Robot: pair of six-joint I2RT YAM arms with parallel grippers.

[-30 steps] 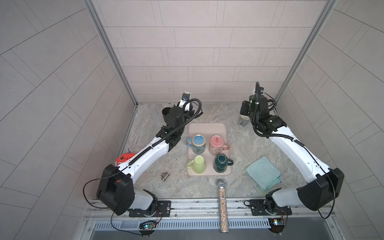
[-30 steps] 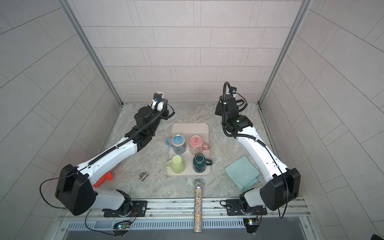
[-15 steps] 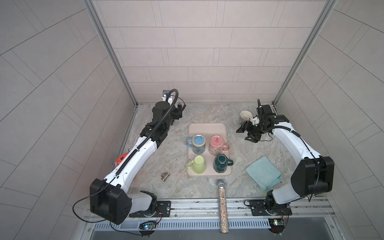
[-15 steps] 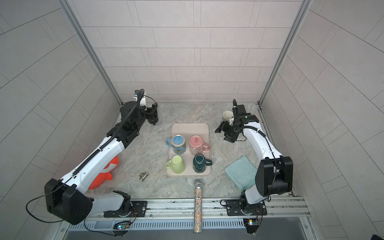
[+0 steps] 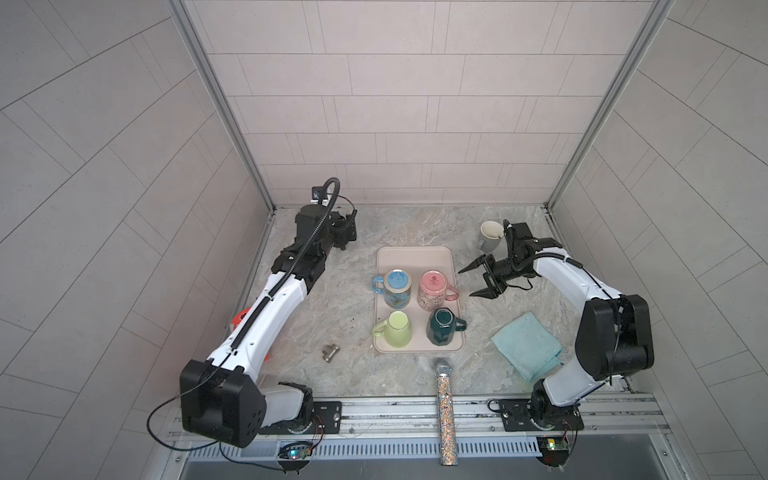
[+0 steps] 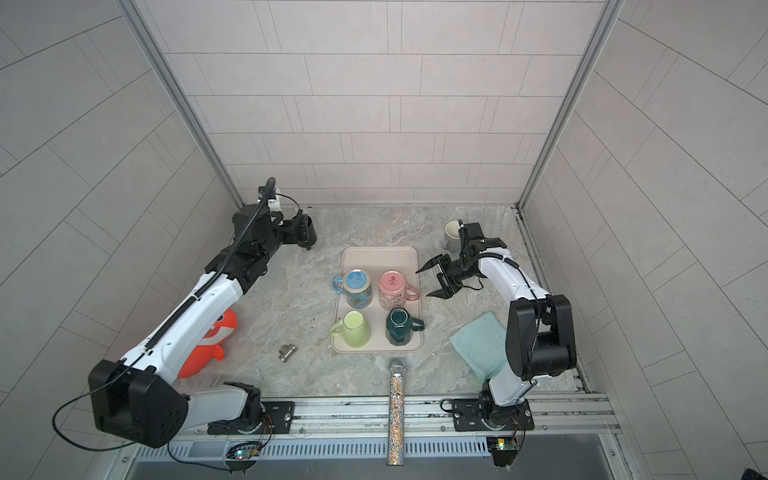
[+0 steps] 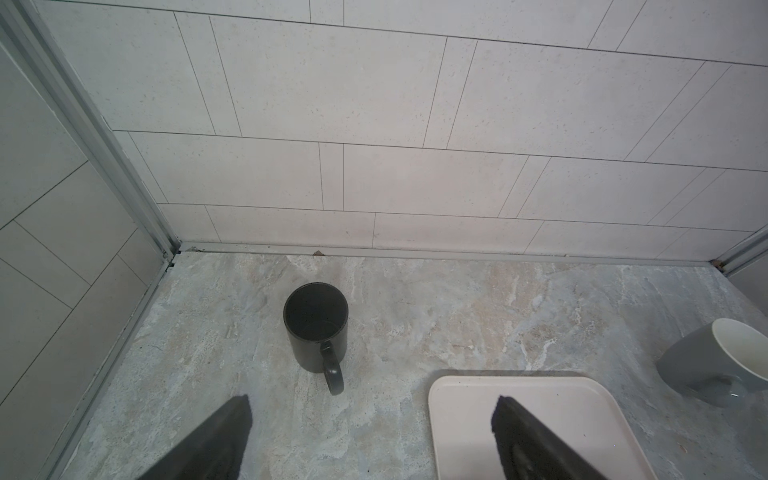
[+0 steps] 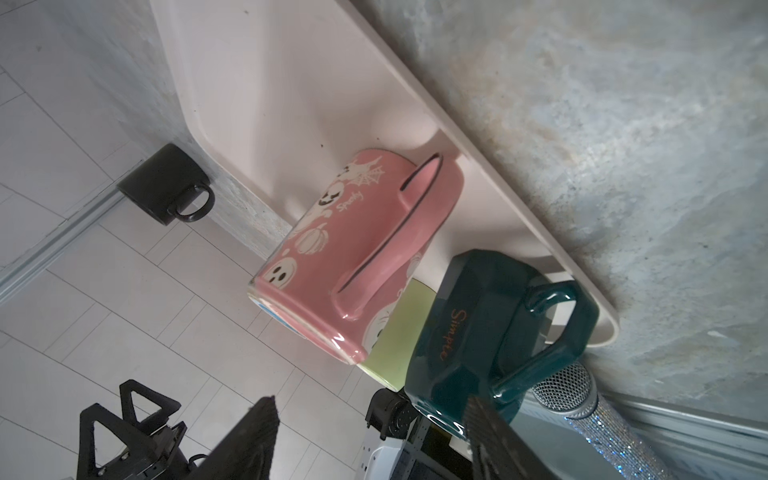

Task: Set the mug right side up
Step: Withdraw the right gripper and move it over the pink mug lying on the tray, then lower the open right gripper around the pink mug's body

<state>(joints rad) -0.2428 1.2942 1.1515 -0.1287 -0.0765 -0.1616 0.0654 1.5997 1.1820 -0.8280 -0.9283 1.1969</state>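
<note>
upright black mug [image 7: 316, 328] near back-left corner, just ahead of left gripper [image 7: 372, 401], jaws wide apart, not touching. right gripper [image 5: 467, 283] jaws apart, empty, beside tray [image 5: 415, 257] next to upside-down pink mug [image 5: 432, 289].

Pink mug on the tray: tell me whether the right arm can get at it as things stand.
Probably yes. The right gripper hangs open beside the tray, jaws facing the upside-down pink mug, whose handle points toward it. Nothing lies between them, though the teal mug stands close by.
</note>
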